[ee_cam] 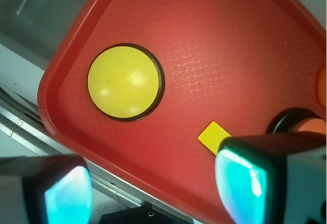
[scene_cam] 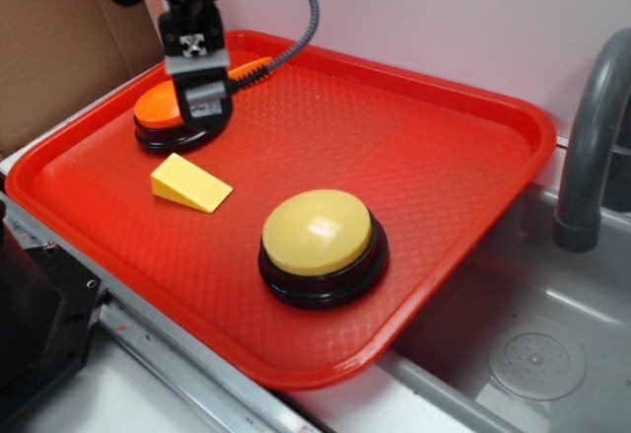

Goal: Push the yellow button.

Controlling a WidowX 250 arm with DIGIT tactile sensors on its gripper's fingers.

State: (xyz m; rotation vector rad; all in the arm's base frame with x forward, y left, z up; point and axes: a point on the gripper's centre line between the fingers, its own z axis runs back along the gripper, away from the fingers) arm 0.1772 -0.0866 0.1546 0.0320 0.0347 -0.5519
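From the exterior view, we see the gripper (scene_cam: pixel 205 108) hanging at the far left corner of the red tray (scene_cam: pixel 463 147), directly in front of the orange button (scene_cam: pixel 163 109) and partly hiding it. The yellow button (scene_cam: pixel 316 233) sits well apart from the tool, toward the tray's near edge, with the yellow wedge block (scene_cam: pixel 190 182) lying between the two. We judge the arm is parked away from its target, so the approach has not begun; the dome stands clear on top, free for a downward press. From this side we cannot tell how the jaws stand, since the fingers line up behind each other. A grey faucet (scene_cam: pixel 592 137) and sink basin (scene_cam: pixel 537 354) lie beyond the tray on the far side from the tool.

In the wrist view, we look past the fingertips (ee_cam: pixel 240 180) themselves: they stand spread wide, with nothing between them. The yellow button (ee_cam: pixel 125 81) appears ahead of the tool, well off from both pads, while the yellow wedge block (ee_cam: pixel 214 137) peeks out just beside one finger, and the orange button (ee_cam: pixel 301 124) shows only as a sliver behind that same finger. This view settles the jaw opening that the exterior leaves unclear, while the exterior alone shows the gripper's height above the red tray (ee_cam: pixel 214 45) and the wedge lying along the likely path.
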